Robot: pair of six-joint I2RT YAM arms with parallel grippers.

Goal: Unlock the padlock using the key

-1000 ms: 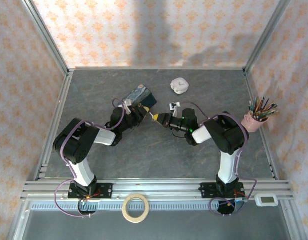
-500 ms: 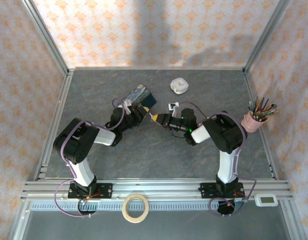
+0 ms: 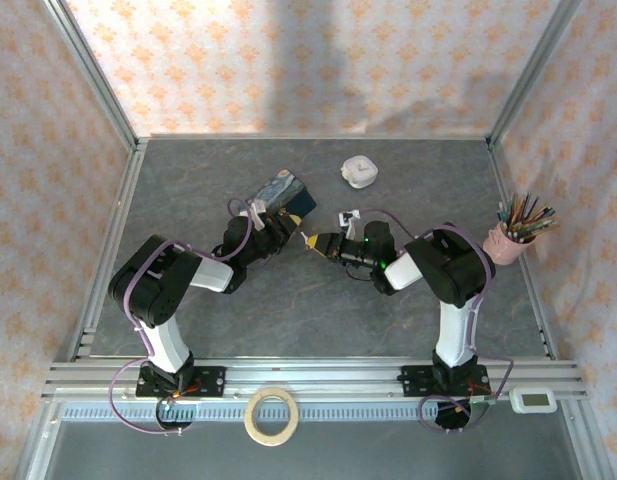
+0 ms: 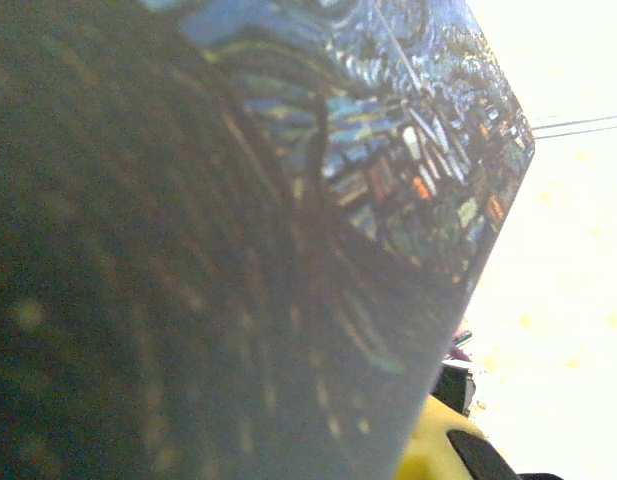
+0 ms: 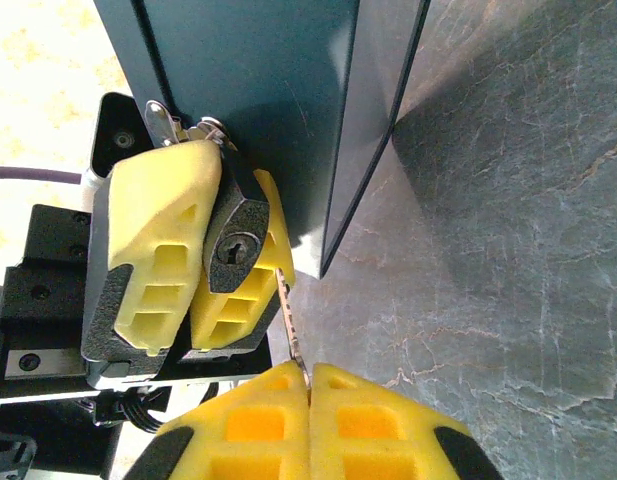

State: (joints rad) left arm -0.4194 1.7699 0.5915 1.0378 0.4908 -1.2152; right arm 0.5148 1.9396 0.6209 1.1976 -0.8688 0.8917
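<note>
The left gripper (image 3: pixel 280 226) and the right gripper (image 3: pixel 310 241) meet nose to nose a little left of the middle of the top view, on the grey table (image 3: pixel 318 310). Whatever sits between their tips is too small to make out here. The blue tin (image 3: pixel 283 190) lies just beyond the left gripper, toward the upper left. A white case (image 3: pixel 359 172) rests above centre, well apart from both arms. A pink cup (image 3: pixel 508 244) stuffed with pencils stands at the right edge. On the near rail at the bottom lie a tape roll (image 3: pixel 271 415) and a small white device (image 3: pixel 535 400) whose face is too small to read.

In the left wrist view, the tin's painted night-sky side covers most of the frame, blurred and very close. A yellow pad peeks in at the lower right.

In the right wrist view, the right gripper's yellow pads are pressed together at the bottom edge, pinching the key (image 5: pixel 287 312), whose thin blade points up. The left gripper's pads, left of centre, are clamped on the padlock (image 5: pixel 238 236), its keyhole facing the camera. The key's tip sits just beside the padlock's lower corner, outside the keyhole. The tin's dark wall rises behind them.
</note>
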